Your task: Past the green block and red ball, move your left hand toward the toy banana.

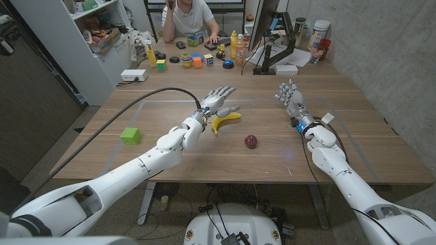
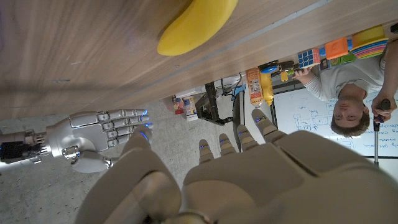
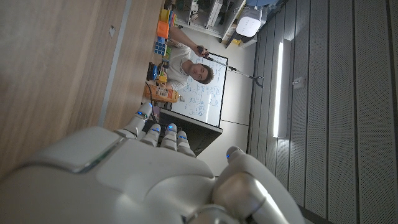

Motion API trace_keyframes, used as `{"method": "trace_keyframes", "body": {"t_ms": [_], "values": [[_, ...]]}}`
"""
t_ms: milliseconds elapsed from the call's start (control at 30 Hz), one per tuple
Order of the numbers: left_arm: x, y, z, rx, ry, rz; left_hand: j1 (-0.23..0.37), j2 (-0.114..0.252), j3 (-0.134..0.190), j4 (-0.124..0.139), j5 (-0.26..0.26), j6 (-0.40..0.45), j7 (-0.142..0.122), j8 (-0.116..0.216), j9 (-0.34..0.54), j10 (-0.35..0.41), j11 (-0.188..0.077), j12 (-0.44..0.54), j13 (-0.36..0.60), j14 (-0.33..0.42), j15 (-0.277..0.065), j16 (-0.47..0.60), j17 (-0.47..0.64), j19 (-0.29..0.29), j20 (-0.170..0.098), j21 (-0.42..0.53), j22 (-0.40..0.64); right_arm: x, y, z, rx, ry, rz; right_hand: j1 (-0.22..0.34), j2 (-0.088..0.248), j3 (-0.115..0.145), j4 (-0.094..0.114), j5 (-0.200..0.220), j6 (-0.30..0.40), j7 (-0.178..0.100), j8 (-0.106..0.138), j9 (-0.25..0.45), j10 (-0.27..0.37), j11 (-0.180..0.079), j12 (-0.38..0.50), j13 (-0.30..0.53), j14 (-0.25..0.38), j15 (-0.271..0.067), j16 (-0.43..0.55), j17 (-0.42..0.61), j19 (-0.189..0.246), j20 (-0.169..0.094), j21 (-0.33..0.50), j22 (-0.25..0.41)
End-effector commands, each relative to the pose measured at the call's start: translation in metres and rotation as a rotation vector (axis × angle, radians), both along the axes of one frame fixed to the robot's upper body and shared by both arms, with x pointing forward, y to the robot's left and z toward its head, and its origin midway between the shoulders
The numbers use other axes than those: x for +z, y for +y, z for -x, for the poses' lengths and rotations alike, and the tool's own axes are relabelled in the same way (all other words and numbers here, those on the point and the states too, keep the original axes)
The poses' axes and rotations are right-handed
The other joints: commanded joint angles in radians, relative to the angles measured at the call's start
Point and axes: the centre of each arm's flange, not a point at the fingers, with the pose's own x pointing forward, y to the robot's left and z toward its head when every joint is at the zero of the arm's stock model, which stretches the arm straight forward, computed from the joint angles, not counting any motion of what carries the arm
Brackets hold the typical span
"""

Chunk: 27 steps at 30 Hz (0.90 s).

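Observation:
The yellow toy banana (image 1: 225, 120) lies near the middle of the table. My left hand (image 1: 218, 102) hovers just behind and above it, fingers spread, holding nothing. The banana (image 2: 196, 26) also shows in the left wrist view, just beyond my left hand's fingertips (image 2: 239, 135). A dark red ball (image 1: 251, 141) sits to the right of the banana, nearer me. The green block (image 1: 131, 135) rests far off on the left of the table. My right hand (image 1: 291, 97) is raised on the right, fingers extended and apart, empty; it appears too in the left wrist view (image 2: 102, 132).
A person (image 1: 192, 17) sits at the far end behind colourful cubes and toys (image 1: 194, 60), bottles (image 1: 238, 46) and a monitor stand (image 1: 272, 54). A black cable (image 1: 136, 102) arcs over the table's left. Shelves (image 1: 102, 30) stand at the far left.

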Motion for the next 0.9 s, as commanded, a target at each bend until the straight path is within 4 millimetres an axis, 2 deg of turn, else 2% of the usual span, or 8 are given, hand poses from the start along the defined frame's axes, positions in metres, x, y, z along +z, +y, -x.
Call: {"method": "trace_keyframes", "body": {"t_ms": [33,233,467,900], "values": [[-0.022,-0.014,-0.004,-0.012,0.122,-0.069,-0.009,-0.002,-0.008,0.001,-0.008,-0.003,0.0,0.008,0.004,-0.006,0.006,0.007,0.002,-0.054,-0.005,0.001,0.004,0.004,-0.009,0.0,0.004,-0.003,0.0,0.001,-0.001,0.0,0.008,-0.003,0.102,-0.002,0.001,0.006,-0.004,0.0,0.004,0.003,-0.004,0.002,0.002,0.005,0.004,-0.014,-0.003,0.004,-0.033,-0.082,-0.006,0.002],[-0.031,-0.021,-0.004,-0.001,0.193,-0.126,-0.012,-0.004,-0.011,0.002,-0.009,-0.003,-0.001,0.009,0.005,-0.008,0.008,0.008,0.002,-0.058,-0.004,-0.001,0.004,0.005,-0.009,-0.002,0.005,-0.006,0.0,0.003,0.0,0.003,0.001,-0.003,0.103,-0.003,0.001,0.006,-0.004,0.0,0.004,0.003,-0.005,0.0,0.001,0.005,0.004,-0.011,-0.003,0.003,-0.031,-0.081,-0.009,0.002],[-0.032,-0.018,-0.002,0.021,0.245,-0.15,-0.015,-0.005,-0.015,0.003,-0.01,-0.005,-0.001,0.009,0.005,-0.01,0.008,0.008,0.002,-0.055,-0.004,0.0,0.004,0.009,-0.007,-0.003,0.005,-0.008,0.001,0.005,0.003,0.007,0.001,-0.003,0.103,-0.004,0.001,0.006,-0.005,0.0,0.004,0.003,-0.006,-0.001,0.0,0.005,0.004,-0.01,-0.004,0.003,-0.03,-0.08,-0.012,0.002],[-0.028,-0.006,0.006,0.048,0.191,-0.133,-0.023,-0.004,-0.022,0.009,-0.011,-0.017,0.0,0.007,0.005,-0.033,0.014,0.001,0.003,-0.069,-0.001,-0.006,0.005,0.004,-0.005,-0.012,0.005,-0.01,0.001,0.012,-0.006,0.005,0.002,-0.004,0.103,-0.007,0.001,0.007,-0.008,0.0,0.003,0.003,-0.009,0.0,0.0,0.005,0.003,-0.01,-0.007,0.003,-0.029,-0.08,-0.021,0.002]]}}
